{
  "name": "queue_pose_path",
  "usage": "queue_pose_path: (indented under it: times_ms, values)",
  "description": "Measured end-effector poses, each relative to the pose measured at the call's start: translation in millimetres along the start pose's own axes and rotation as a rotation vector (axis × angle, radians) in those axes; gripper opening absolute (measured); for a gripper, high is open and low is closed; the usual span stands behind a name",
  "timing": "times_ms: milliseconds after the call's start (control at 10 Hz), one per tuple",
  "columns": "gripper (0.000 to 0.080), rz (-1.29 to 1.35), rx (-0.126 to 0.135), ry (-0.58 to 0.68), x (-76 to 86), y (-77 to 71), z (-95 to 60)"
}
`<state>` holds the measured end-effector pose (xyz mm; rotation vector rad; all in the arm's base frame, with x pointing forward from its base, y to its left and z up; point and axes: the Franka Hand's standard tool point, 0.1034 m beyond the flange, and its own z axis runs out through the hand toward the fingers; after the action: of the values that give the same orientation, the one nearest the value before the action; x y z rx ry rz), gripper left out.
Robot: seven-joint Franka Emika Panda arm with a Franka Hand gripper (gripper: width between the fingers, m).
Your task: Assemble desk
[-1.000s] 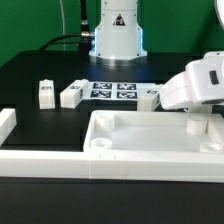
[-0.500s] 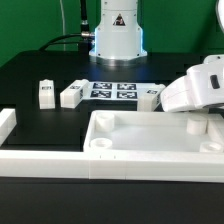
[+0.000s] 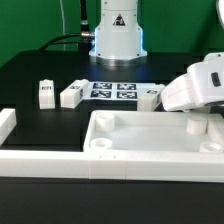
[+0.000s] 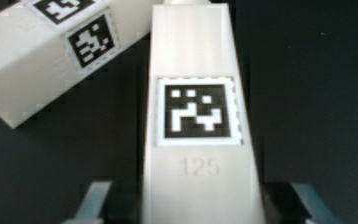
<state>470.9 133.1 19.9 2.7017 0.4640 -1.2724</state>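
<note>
- The arm has barely shifted over the last second and hangs low behind the desk top, past its far rim at the exterior view's right. I judge a grasp is starting.
- The gripper straddles a tagged leg. Its fingers are closed on it from either side, seemingly pinching.
- In the exterior view that rim hides the leg and fingertips, so contact is hard to confirm.

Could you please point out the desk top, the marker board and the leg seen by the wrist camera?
desk top (image 3: 150,165): exterior view, on its front wall.
marker board (image 3: 112,90): exterior view, on its middle tags.
leg (image 4: 197,60): wrist view, on the bare face above its tag.
</note>
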Motion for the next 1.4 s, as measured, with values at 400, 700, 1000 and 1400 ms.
queue_pose_path:
  times_ms: [400,700,1000,1400]
  values:
    - [0.0290,-0.048,0.019,0.043,-35.4,8.7,-43.0]
    - [0.0290,-0.049,0.017,0.070,-28.3,7.7,-40.7]
    - [0.0290,-0.035,0.032,0.236,-30.8,20.9,-75.5]
    - [0.0290,-0.014,0.056,0.496,-45.2,48.8,-120.7]
